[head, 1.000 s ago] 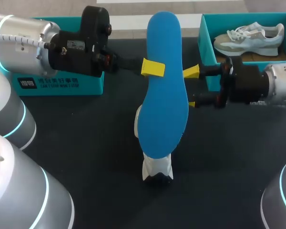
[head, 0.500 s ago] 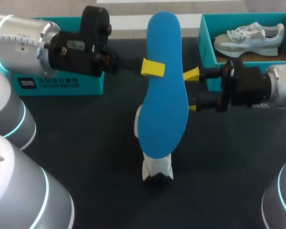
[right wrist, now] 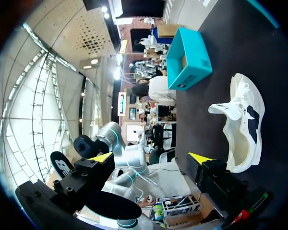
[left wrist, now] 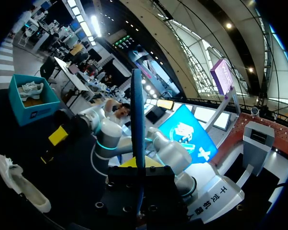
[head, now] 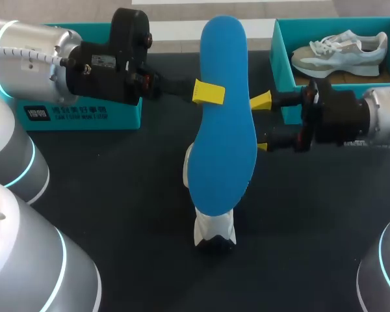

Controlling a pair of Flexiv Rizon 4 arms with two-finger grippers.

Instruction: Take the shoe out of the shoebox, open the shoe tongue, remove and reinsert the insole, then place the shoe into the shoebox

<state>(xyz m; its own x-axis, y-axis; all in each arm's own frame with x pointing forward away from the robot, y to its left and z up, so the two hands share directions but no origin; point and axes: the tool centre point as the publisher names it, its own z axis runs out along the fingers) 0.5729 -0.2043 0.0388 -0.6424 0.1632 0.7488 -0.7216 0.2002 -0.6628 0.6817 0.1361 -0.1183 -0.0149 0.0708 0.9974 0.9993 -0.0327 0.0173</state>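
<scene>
My left gripper (head: 208, 93) is shut on a blue insole (head: 222, 130), held up high over the table's middle. In the left wrist view the insole (left wrist: 137, 110) stands edge-on between that gripper's (left wrist: 138, 165) fingers. Beneath it a white shoe (head: 213, 229) with dark patches lies on the black table, mostly hidden by the insole. My right gripper (head: 262, 121) stands open just right of the insole, not touching it. In the right wrist view the shoe (right wrist: 242, 124) lies ahead of the open right gripper (right wrist: 151, 158), off to one side.
A teal shoebox (head: 281, 58) at the back right holds a second, grey-white shoe (head: 341, 52). Another teal box (head: 84, 116) sits at the back left, under my left arm. Both boxes (left wrist: 31, 103) (right wrist: 189, 57) also show in the wrist views.
My right gripper has drawn back slightly to the right. The left arm, the insole and the shoe have stayed still.
</scene>
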